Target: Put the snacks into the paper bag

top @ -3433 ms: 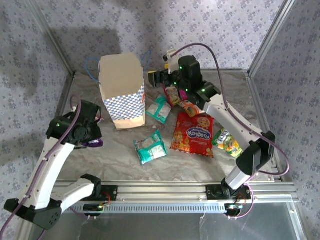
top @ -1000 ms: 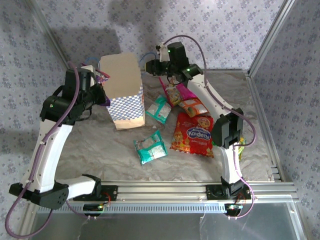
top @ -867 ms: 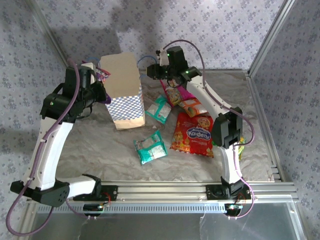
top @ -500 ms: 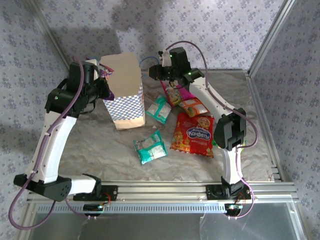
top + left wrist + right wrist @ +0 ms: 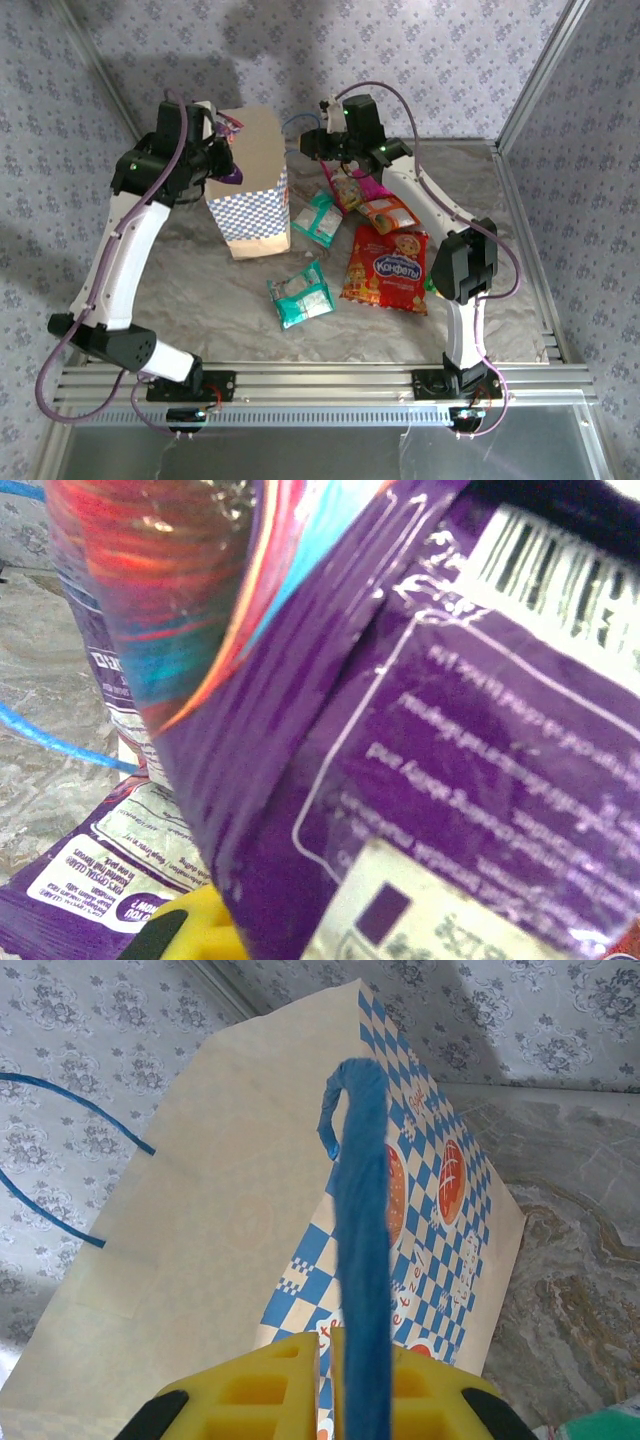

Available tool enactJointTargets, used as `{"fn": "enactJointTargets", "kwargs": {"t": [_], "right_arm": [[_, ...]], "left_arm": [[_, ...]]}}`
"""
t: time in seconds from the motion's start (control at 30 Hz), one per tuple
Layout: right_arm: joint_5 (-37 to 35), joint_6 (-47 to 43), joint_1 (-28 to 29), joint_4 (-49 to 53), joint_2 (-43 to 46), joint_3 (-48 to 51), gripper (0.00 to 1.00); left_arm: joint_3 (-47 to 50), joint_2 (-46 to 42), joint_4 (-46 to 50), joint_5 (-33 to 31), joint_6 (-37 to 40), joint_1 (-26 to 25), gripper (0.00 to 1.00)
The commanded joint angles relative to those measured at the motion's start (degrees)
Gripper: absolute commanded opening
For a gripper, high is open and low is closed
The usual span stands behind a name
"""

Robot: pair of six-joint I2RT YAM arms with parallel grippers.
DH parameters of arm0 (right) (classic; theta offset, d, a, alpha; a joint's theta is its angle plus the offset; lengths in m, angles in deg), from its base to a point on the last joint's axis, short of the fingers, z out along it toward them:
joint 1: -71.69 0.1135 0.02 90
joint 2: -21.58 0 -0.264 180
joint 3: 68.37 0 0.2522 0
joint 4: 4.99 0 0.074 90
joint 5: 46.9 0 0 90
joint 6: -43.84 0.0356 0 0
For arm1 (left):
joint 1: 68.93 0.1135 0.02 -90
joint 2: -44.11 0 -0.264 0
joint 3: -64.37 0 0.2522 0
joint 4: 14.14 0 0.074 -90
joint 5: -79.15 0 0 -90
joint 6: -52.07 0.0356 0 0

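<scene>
Over the table in the top view, your left gripper (image 5: 225,158) pinches the purple packet (image 5: 232,175) at the bag (image 5: 250,200) mouth, so the drop is in hand. Your right gripper (image 5: 312,143) holds the handle (image 5: 292,122) aside. The red packet (image 5: 385,268) and teal packets (image 5: 303,293) wait on the table, clear of the bag.

At your left wrist, the purple packet (image 5: 420,740) crowds the view.

At your right wrist, the pads (image 5: 260,1390) squeeze the handle (image 5: 360,1210). Next, I think, centre over the opening and release; the rim may snag.
</scene>
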Motion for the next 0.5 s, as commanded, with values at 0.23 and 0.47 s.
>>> {"fn": "enactJointTargets", "kwargs": {"t": [0.23, 0.47], "right_arm": [[1.4, 0.6, -0.5, -0.5, 3.4, 1.7, 0.12], [1.5, 0.4, -0.6, -0.6, 4.6, 3.0, 0.13]], "left_arm": [[-9.6, 8.8, -2.7, -1.6, -1.4, 0.1, 0.00], [-14.2, 14.4, -1.2, -4.1, -4.1, 0.1, 0.00]]}}
